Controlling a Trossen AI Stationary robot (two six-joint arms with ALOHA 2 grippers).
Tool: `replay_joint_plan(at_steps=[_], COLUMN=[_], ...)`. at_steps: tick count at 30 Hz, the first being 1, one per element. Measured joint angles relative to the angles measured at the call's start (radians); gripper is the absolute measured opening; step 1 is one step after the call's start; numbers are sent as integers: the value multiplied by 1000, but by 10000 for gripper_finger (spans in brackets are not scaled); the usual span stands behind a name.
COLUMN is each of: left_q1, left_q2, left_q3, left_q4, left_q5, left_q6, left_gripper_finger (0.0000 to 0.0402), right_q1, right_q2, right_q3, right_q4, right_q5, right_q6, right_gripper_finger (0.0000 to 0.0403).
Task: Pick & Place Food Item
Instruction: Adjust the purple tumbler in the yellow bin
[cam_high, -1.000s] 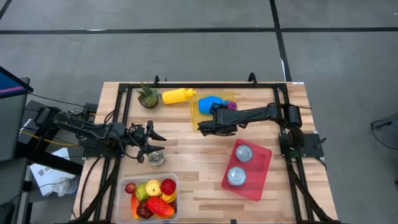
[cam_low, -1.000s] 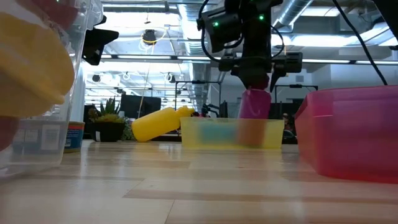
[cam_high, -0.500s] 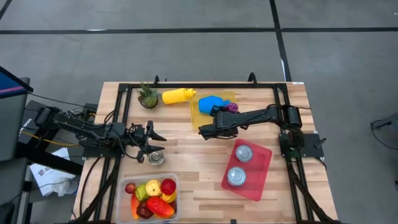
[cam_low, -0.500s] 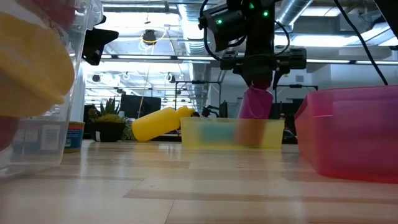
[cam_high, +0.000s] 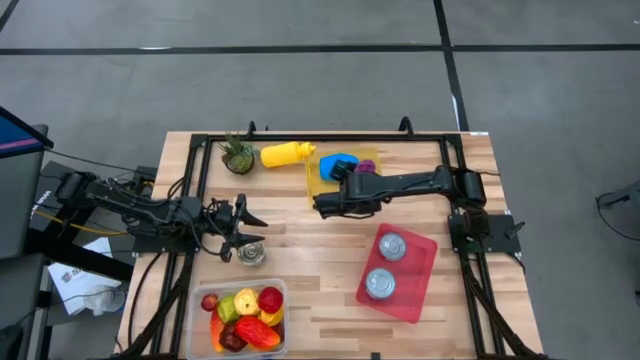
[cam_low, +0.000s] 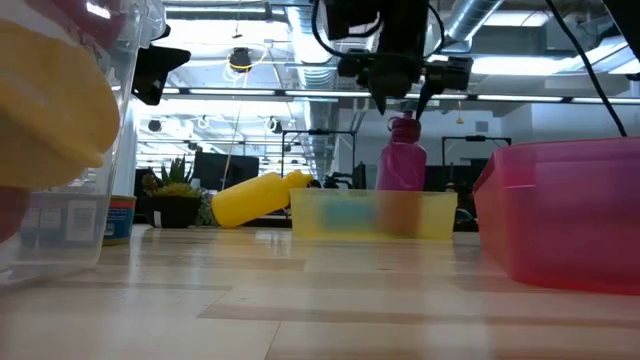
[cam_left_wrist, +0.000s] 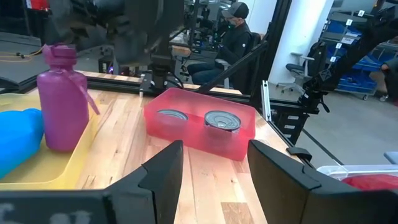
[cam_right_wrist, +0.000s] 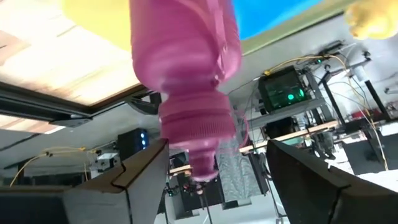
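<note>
Now the right claw (cam_low: 400, 100) hangs open just above the pink bottle (cam_low: 401, 155), which stands in the yellow tray (cam_high: 314, 185) at 12 o'clock, so it should lift away, while the left claw (cam_high: 240, 230) waits half open at 9 o'clock.

Pink bottle (cam_low: 402, 165) w/ ribbed screw cap stands upright in the shallow yellow tray (cam_low: 372, 213), at the table's back centre, not gripped. Beside it in the same tray lies a blue item (cam_high: 337, 163), on its side. In the left wrist view the bottle (cam_left_wrist: 62, 99) sits just next to the blue item (cam_left_wrist: 18, 140), near touching. Bottle body is smooth, opaque, narrowing to the neck.
</note>
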Motion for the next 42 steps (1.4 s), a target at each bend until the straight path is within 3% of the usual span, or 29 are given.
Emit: replay_joint_plan(at_steps=[19,24,27,30,33,37,42], left_q1=[0,0,0,0,0,0,0], left_q2=[0,0,0,0,0,0,0], left_q3=[0,0,0,0,0,0,0], left_q4=[0,0,0,1,5,10,10], left_q5=[2,5,13,26,27,26,52], left_q6=[-3,-6,-11,-11,-11,-15,-25], left_gripper_finger=[172,172,172,172,172,172,172], right_q1=[16,13,12,-1,-22,-41,-126], right_q2=[-1,-1,-1,-2,-4,-2,-2], right_q3=[125,125,126,157,170,170,170], right_q4=[3,4,51,54,123,254,416], right_q5=[128,170,147,-69,-355,-490,-755], right_q6=[150,317,550,764,800,731,698], right_gripper_finger=[260,260,260,260,260,260,260])
